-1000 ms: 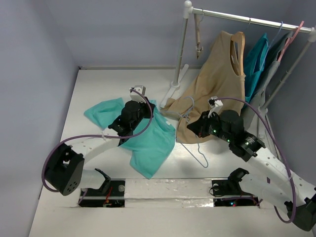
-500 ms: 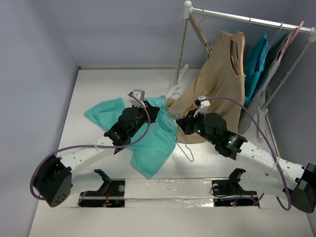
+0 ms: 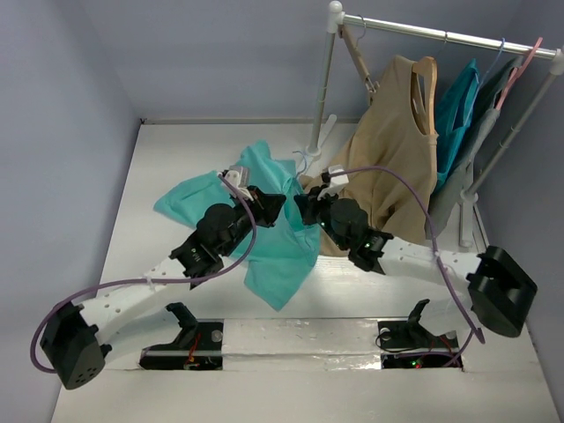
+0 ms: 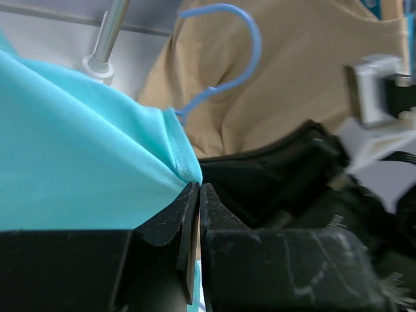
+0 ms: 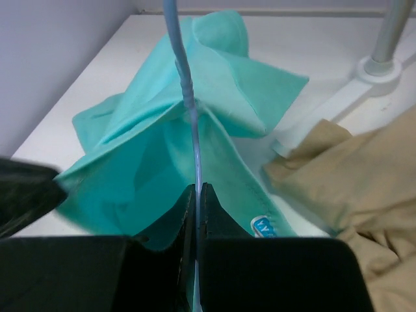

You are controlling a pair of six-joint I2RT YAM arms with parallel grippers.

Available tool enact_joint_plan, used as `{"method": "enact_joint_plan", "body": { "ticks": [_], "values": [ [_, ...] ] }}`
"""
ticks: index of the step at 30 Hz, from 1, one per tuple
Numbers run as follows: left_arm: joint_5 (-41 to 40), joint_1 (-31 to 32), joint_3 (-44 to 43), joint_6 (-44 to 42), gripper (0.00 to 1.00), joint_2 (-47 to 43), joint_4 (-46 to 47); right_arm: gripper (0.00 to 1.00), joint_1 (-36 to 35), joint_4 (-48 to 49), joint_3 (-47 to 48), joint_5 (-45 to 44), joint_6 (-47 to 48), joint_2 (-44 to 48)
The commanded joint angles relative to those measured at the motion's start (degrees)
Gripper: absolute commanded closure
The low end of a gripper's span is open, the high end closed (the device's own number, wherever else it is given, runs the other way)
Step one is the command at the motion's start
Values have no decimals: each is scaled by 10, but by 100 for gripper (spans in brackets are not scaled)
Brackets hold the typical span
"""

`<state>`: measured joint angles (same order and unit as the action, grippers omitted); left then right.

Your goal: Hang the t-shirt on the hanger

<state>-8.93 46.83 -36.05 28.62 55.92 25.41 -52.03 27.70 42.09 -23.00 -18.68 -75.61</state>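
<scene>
Overhead, little of the hanger [image 5: 185, 84] can be made out, since it is masked by the t-shirt [image 3: 284, 251], the left gripper [image 3: 273, 205] and the right gripper [image 3: 305, 207], which are set close together above the table [image 3: 176, 150]. Its thin blue wire is seen in the right wrist view, clamped between the right gripper's nearly closed fingers and running up into the raised cloth. The curved hook [image 4: 242, 45] is shown clearly by the left wrist camera, against the tan top [image 4: 305, 78]. In that view the left gripper is pinched tight on the t-shirt's edge. A small blue label [image 5: 263, 225] is seen on the shirt; its white lettering cannot be read. The shirt's lower part is draped on the table.
</scene>
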Motion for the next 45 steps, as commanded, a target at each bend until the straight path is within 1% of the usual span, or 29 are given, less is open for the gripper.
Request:
{"method": "enact_joint_plan", "body": {
  "ticks": [1, 3, 4, 7, 10, 11, 12, 13, 14, 15, 16, 18, 19, 20, 23, 26, 29, 30, 31, 32, 33, 34, 35, 36, 38, 39, 41, 42, 45],
  "values": [
    [-2, 16, -38, -1, 100, -48, -3, 100, -5, 184, 56, -27, 26, -30],
    [10, 16, -45, -9, 100, -62, -18, 100, -5, 212, 70, -20, 26, -65],
    [15, 22, -53, -12, 100, -63, -23, 100, -5, 246, 75, -11, 23, -76],
    [33, 22, -73, -21, 100, -69, -47, 100, -25, 300, 83, -4, 31, -108],
    [25, 22, -93, -29, 100, -80, -87, 100, -45, 377, 69, 1, 55, -94],
    [16, 22, -97, -32, 96, -95, -99, 100, -52, 390, 58, -1, 63, -83],
    [-25, 22, -104, -36, 89, -104, -135, 100, -64, 405, 36, -4, 71, -74],
    [-53, 22, -119, -37, 70, -113, -153, 100, -64, 415, 23, -4, 77, -54],
    [-80, 22, -123, -41, 61, -134, -163, 100, -70, 426, 11, -3, 80, -43],
    [-129, 22, -124, -45, 51, -146, -168, 100, -70, 431, -15, 0, 80, -33],
    [-152, 22, -126, -47, 39, -155, -170, 100, -76, 437, -28, 4, 80, -23],
    [-217, 22, -126, -46, 33, -179, -167, 100, -76, 453, -60, 13, 80, 9],
    [-237, 22, -119, -46, 32, -187, -164, 100, -76, 463, -68, 16, 83, 19],
    [-272, 15, -115, -45, 32, -188, -158, 100, -76, 466, -82, 22, 84, 39],
    [-290, 2, -101, -42, 34, -187, -154, 100, -76, 469, -93, 32, 86, 63],
    [-279, -5, -96, -33, 35, -176, -153, 100, -76, 475, -105, 52, 79, 84],
    [-283, -43, -90, -51, 31, -161, -144, 100, -76, 480, -121, 74, 66, 112],
    [-261, -76, -89, -60, 29, -157, -125, 100, -76, 476, -124, 77, 63, 120],
    [-241, -95, -90, -68, 27, -151, -119, 100, -76, 473, -127, 84, 59, 135],
    [-209, -115, -89, -73, 26, -139, -109, 100, -76, 464, -130, 87, 56, 143],
    [-149, -131, -84, -83, 26, -132, -70, 100, -76, 457, -135, 89, 55, 152],
    [-134, -153, -82, -86, 26, -124, -58, 100, -76, 452, -139, 89, 53, 160],
    [-116, -162, -78, -88, 26, -110, -47, 100, -76, 446, -143, 90, 52, 179],
    [-78, -162, -73, -97, 26, -106, -3, 100, -76, 443, -147, 92, 52, 187],
    [-70, -168, -56, -134, 24, -93, 44, 100, -76, 432, -152, 98, 51, 210],
    [-55, -168, -53, -150, 23, -87, 84, 100, -76, 431, -153, 102, 51, 218],
    [-44, -168, -63, -188, 21, -58, 105, 100, -76, 425, -153, 113, 48, 233],
    [-13, -168, -67, -198, 21, -48, 124, 100, -76, 426, -154, 118, 46, 237],
    [29, -168, -89, -217, 19, -18, 149, 100, -76, 423, -153, 124, 46, 245]
  ]
}}
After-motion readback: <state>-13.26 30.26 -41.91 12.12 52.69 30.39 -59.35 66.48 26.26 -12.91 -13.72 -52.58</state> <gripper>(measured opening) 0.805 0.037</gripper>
